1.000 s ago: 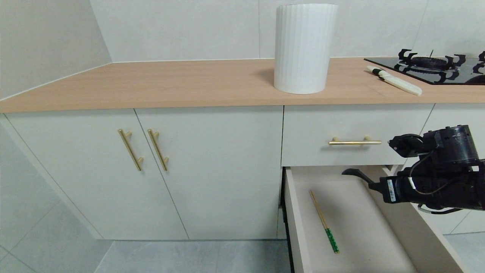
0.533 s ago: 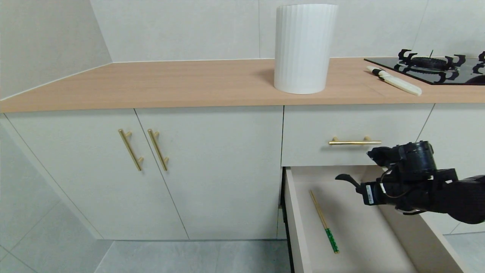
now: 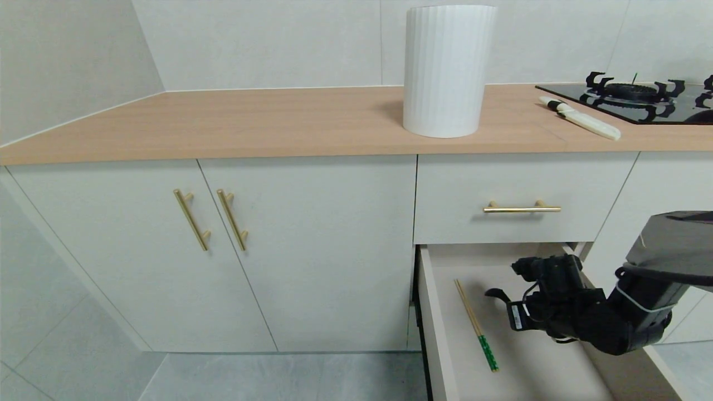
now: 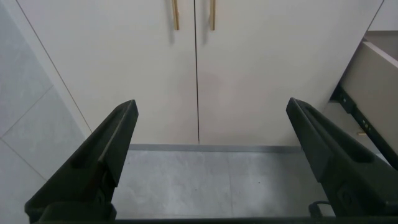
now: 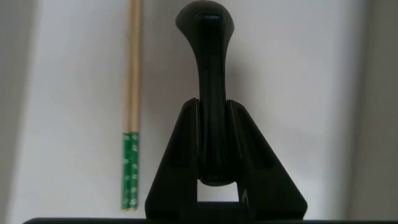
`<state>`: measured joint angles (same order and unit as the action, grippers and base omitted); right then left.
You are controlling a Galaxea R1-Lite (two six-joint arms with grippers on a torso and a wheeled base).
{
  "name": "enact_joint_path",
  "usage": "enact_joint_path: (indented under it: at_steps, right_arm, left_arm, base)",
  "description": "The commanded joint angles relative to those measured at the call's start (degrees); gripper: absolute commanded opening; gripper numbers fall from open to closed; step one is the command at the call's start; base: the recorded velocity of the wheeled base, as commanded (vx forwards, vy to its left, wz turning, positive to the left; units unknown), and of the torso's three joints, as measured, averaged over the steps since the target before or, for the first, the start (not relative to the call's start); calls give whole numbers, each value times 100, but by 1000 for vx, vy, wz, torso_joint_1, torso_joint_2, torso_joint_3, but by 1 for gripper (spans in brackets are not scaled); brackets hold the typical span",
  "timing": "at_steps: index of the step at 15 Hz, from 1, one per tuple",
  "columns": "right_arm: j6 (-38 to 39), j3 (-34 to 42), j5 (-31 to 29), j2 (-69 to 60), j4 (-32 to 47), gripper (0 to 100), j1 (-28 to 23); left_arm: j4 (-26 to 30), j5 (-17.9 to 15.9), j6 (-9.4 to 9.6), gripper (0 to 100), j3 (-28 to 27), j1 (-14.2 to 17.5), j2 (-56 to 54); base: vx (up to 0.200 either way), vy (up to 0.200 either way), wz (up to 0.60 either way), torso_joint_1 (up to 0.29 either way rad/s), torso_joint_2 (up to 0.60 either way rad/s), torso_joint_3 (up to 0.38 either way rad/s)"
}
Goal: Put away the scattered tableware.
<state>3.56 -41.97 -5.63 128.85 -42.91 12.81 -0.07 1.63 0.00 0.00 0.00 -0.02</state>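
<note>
- Left of the frame: two pale cupboard doors [image 3: 223, 250] with slanted brass handles sit under a long wooden counter [image 3: 250, 122].
- The left pincer [image 4: 210, 107] faces these doors low down, its two fingers spread wide with nothing between them.
- Upper middle: a tall white ribbed canister [image 3: 445, 72] stands upright on the counter.
- Lower middle right: an open drawer [image 3: 437, 323] holds a pair of wooden chopsticks [image 3: 475, 324] with green ends, lying flat near its left wall.
- Just right of the chopsticks, apart from them, the right pincer [image 3: 493, 293] hangs inside the drawer, closed on a small black utensil.
- Upper right: a cream knife [image 3: 582, 118] lies slantwise on the counter, just beside a black gas hob [image 3: 635, 97].
- The knife looks like the next piece to put away. It is probably light, stiff and smooth, so it may slip. The end with the dark band, nearer the canister, seems the safest place to grip, across its narrow width.
- The chopsticks are thin, light and likely to roll if nudged.
</note>
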Motion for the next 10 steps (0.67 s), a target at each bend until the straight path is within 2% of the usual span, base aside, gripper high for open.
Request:
enact_joint_path:
  at_steps: [1, 10]
  right_arm:
    - [4, -22, -8, 474, -130, 0, 2]
    - [4, -13, -8, 527, -253, 0, -7]
  left_arm:
    - [-1, 4, 0, 100, 0, 0, 2]
    - [-1, -5, 0, 100, 0, 0, 2]
  base:
    - [0, 0, 0, 0, 0, 0]
    - [0, 0, 0, 0, 0, 0]
